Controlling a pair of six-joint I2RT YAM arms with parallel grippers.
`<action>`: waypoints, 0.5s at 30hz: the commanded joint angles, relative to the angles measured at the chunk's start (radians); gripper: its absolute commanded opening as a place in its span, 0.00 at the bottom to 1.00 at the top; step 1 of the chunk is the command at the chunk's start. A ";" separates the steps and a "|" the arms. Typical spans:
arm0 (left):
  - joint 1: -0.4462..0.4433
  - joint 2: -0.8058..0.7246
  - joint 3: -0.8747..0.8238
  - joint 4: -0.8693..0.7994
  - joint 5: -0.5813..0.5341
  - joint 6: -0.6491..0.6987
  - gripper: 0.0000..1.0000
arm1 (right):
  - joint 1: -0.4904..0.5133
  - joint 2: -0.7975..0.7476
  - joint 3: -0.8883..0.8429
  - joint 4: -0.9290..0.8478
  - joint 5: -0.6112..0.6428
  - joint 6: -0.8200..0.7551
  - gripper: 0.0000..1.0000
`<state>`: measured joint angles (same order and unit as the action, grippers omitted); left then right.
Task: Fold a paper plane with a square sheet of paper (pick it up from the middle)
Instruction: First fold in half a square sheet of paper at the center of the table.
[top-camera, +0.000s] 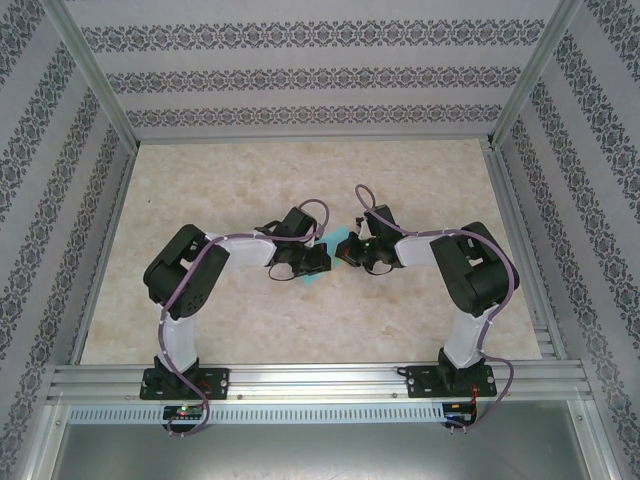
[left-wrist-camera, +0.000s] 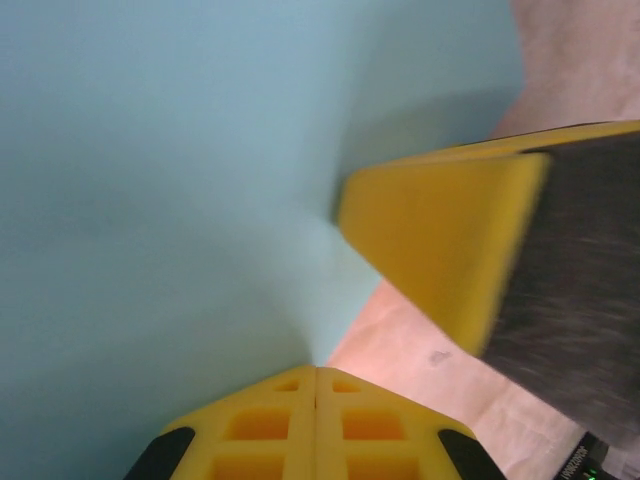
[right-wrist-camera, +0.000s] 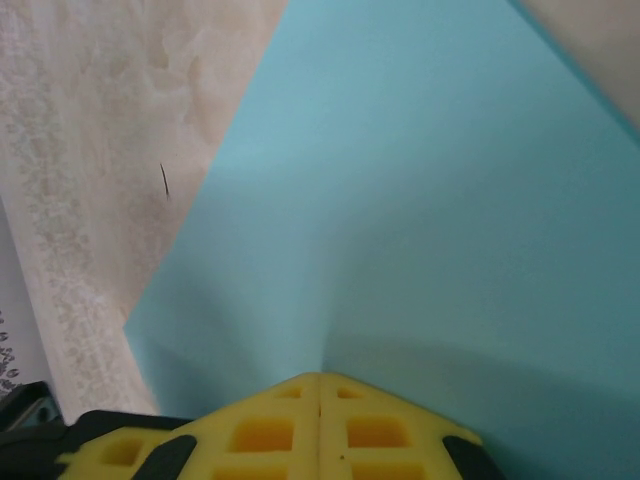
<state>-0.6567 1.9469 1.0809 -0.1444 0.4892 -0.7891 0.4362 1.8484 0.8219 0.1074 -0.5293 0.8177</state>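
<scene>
1. The square sheet of paper (top-camera: 322, 262) sits between the two arms, over the middle of the table (top-camera: 300, 170)
2. The left gripper (left-wrist-camera: 315, 372) has its yellow fingers pressed together on the turquoise sheet, which puckers up from the pinch
3. The right gripper (right-wrist-camera: 320, 378) is likewise clamped on the sheet, with a soft ridge running away from its tips
4. The step in hand looks like raising the sheet from its middle to start the centre crease; this is a judgement, not something seen
5. To do it well, both pinches should lie on one straight line across the sheet, and the arms should move together, so the thin paper neither tears nor bows between them
6. A crooked ridge now would make a crooked plane, so the edges should be matched before anything is pressed flat
7. The top view gives how the arms face each other, but the grippers hide most of the paper
8. The left wrist view shows one finger (left-wrist-camera: 440, 250) of the right gripper at the sheet's edge
9. The right wrist view shows a free corner against the table; whether it touches, I cannot tell
</scene>
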 joint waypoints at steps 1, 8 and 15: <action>-0.005 0.022 0.019 0.000 -0.010 0.031 0.01 | 0.002 0.058 -0.030 -0.070 0.051 -0.005 0.00; -0.004 0.010 -0.041 -0.035 -0.021 0.055 0.00 | 0.002 0.064 -0.023 -0.103 0.070 -0.018 0.00; 0.023 -0.051 -0.224 0.048 0.036 0.024 0.00 | -0.005 0.085 -0.014 -0.167 0.089 -0.048 0.00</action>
<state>-0.6472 1.8969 0.9543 -0.0097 0.5022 -0.7666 0.4366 1.8584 0.8383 0.0826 -0.5377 0.8082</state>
